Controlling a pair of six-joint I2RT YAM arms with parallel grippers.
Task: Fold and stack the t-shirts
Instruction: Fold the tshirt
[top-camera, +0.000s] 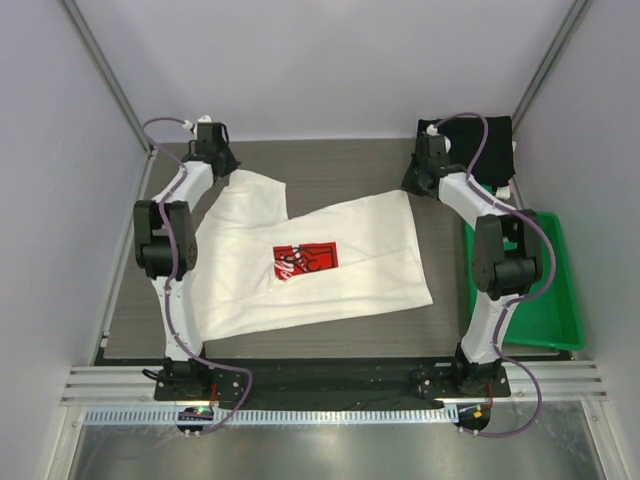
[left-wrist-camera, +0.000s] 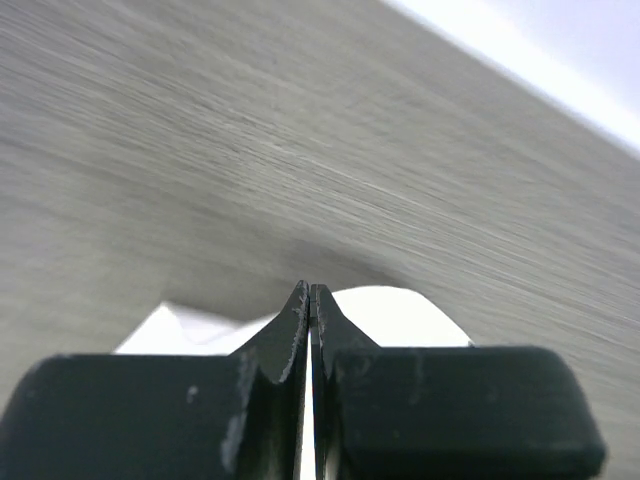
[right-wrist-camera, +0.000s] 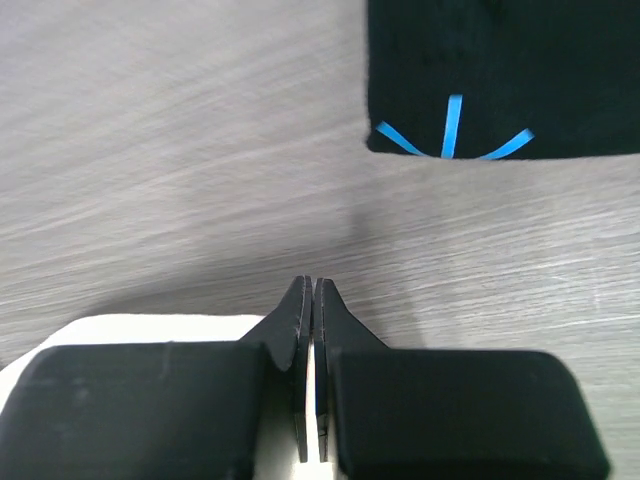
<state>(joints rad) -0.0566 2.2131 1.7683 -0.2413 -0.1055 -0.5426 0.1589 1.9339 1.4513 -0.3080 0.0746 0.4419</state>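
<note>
Seen from above, the white tee (top-camera: 370, 250) lies spread print-up across the table (top-camera: 350, 165), and a black tee (top-camera: 485, 150) sits folded at the far right corner beyond the tray (top-camera: 560, 300). The wrist views show the jaws: the left gripper (left-wrist-camera: 309, 292) and right gripper (right-wrist-camera: 308, 285) are each closed tight on the white tee's far edge. The fingers hide how much cloth each has caught.

I'm looking into a robot lab cell. Plain white walls (top-camera: 330, 60) box in a grey table (top-camera: 340, 170), and metal posts (top-camera: 108, 75) rise at its far corners. My left arm (top-camera: 165, 250) and right arm (top-camera: 495, 260) are bolted by an aluminium rail (top-camera: 110, 385) along its near edge, trailing cables (top-camera: 535, 240).
</note>
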